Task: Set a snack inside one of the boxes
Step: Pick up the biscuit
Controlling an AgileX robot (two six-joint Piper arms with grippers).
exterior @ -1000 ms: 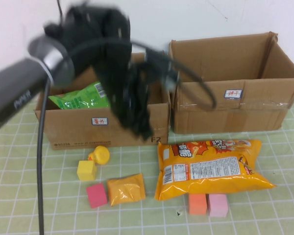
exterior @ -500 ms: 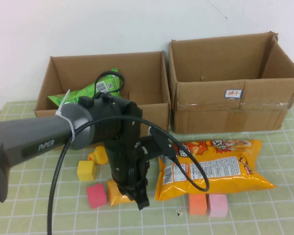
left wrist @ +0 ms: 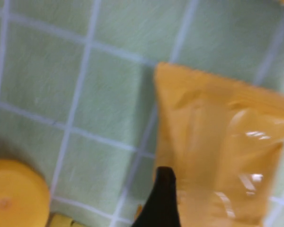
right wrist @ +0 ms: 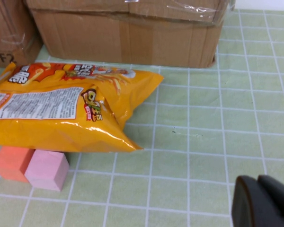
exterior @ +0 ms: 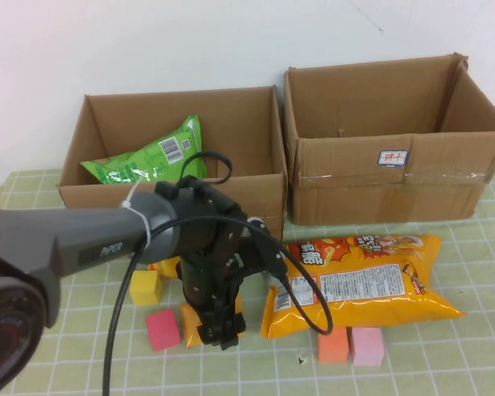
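Observation:
A small orange snack packet (exterior: pixel 200 320) lies on the mat in front of the left box (exterior: pixel 264 194). My left gripper (exterior: pixel 219 332) is down over it. In the left wrist view the packet (left wrist: pixel 222 142) fills the space beside one black finger (left wrist: pixel 162 198); the other finger is out of frame, so the jaws stand wide apart. A big orange chips bag (exterior: pixel 359 280) lies in front of the right box (exterior: pixel 388 177). A green snack bag (exterior: pixel 144 161) sits in the left box. My right gripper (right wrist: pixel 261 204) is shut and empty, high over the mat to the right of the chips bag (right wrist: pixel 61 111).
A yellow block (exterior: pixel 144 287) and a red-pink block (exterior: pixel 162 329) lie left of the packet. A yellow toy duck (left wrist: pixel 14 196) is close by. An orange block (exterior: pixel 333 344) and a pink block (exterior: pixel 367 346) sit in front of the chips bag.
My left arm has swung down from above the left box to the mat and now sits low over the small orange packet. The snacks and blocks have not moved.

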